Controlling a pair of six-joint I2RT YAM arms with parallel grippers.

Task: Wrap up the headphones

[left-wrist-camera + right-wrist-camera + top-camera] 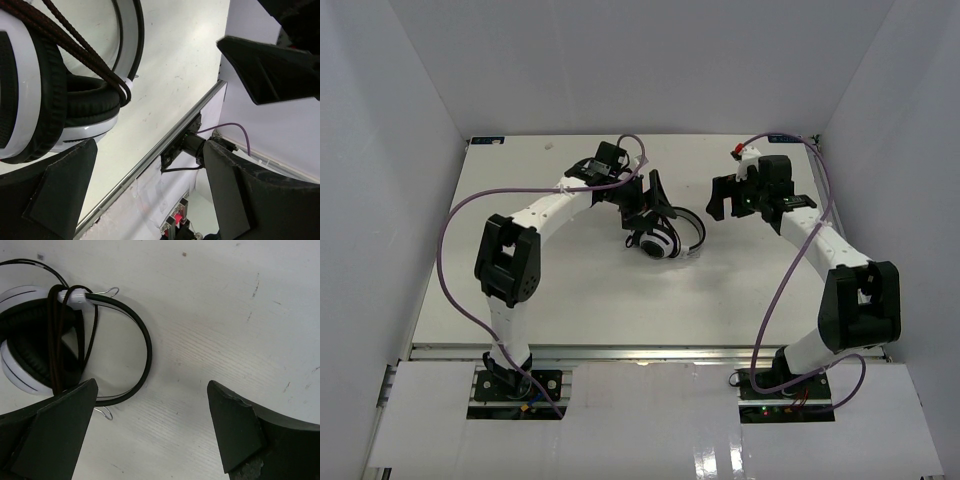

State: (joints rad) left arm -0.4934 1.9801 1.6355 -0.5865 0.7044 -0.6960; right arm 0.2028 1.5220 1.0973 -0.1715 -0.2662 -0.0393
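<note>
Seemingly the wrapping is mostly done. The white-and-black over-ear headphones (660,240) with round black-padded cups lie on the pale, scuffed bench (570,300) near its middle. Their thin dark braided cable (56,340) runs in several close strands over a cup and up to where the cup meets the thin black-and-white headband (145,340). The left wrist view shows the same strands (75,45) drawn taut across the padding.

The left pincer (645,205) hovers just beside the headphones with its jaws spread wide and nothing between them (150,150). The right pincer (728,200) stands well apart to the right, likewise wide and empty (150,390).

One thin dark loop curves loose past the cup at the upper left of the right wrist view, so a short length may be left to tuck. Where the plug end sits cannot be made out. Judging from this, what remains is at most securing that loose end.
</note>
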